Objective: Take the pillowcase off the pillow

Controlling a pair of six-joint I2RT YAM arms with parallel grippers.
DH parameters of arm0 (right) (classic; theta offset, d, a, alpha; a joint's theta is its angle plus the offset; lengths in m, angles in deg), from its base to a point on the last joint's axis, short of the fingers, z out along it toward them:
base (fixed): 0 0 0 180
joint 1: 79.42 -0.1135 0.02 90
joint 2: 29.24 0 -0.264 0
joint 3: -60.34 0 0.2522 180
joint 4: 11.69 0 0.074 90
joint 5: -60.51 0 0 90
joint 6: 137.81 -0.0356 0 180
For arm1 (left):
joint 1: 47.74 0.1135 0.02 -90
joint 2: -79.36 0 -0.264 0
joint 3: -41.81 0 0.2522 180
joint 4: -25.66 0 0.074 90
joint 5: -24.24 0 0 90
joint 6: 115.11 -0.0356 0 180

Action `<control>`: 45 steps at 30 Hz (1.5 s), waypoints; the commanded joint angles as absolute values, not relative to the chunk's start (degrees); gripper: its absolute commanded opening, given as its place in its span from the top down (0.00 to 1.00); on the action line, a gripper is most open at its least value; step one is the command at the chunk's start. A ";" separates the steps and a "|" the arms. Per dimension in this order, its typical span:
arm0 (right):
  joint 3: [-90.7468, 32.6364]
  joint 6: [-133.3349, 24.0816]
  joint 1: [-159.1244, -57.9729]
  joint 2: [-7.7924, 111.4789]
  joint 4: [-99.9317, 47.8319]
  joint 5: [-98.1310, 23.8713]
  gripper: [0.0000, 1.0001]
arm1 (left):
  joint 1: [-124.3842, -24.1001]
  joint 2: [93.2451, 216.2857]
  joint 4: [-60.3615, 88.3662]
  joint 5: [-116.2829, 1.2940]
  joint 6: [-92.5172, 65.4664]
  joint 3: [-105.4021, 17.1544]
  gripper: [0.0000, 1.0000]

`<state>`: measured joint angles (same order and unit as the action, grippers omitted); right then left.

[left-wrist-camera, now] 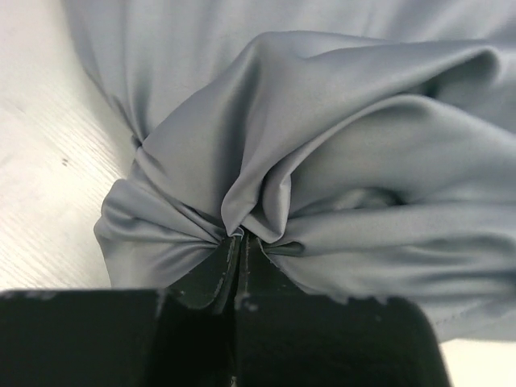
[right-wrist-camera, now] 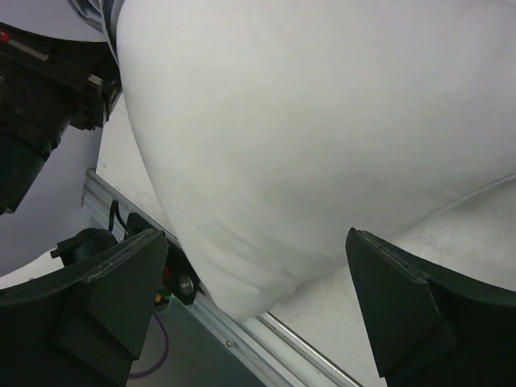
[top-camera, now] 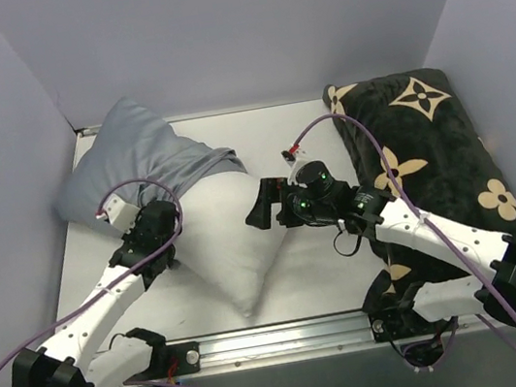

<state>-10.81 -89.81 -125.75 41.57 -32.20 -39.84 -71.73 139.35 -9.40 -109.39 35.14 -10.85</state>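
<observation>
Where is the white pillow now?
Top view: the plump white pillow lies centre-left, its far end inside the grey-blue cloth pillowcase, left of the black flower-patterned cushion.

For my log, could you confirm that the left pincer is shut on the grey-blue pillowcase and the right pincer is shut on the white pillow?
Not quite: the right pincer is open, its fingers wide apart before the pillow, as the right wrist view shows. The left pincer is indeed shut on the pillowcase.

Half out of sight
Tips of my left gripper [left-wrist-camera: 235, 246] sink under pillowcase [left-wrist-camera: 322, 161] folds; the pillow [top-camera: 231, 242] is half covered inside.
</observation>
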 commanded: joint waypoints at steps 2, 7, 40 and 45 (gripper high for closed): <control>-5.37 -93.78 -127.41 41.42 -18.78 -37.13 0.00 | -78.75 139.12 -11.66 -108.82 40.19 -8.87 1.00; -11.33 -89.13 -130.48 50.81 -22.28 -30.20 0.00 | -83.59 140.00 -12.09 -110.31 41.52 -9.13 1.00; 28.82 -103.71 -140.41 48.44 32.09 -37.05 0.00 | -90.28 140.35 -11.92 -110.23 42.13 -7.90 1.00; 26.02 -103.63 -140.24 55.05 35.38 -35.73 0.02 | -90.98 140.71 -11.83 -110.40 42.31 -8.08 1.00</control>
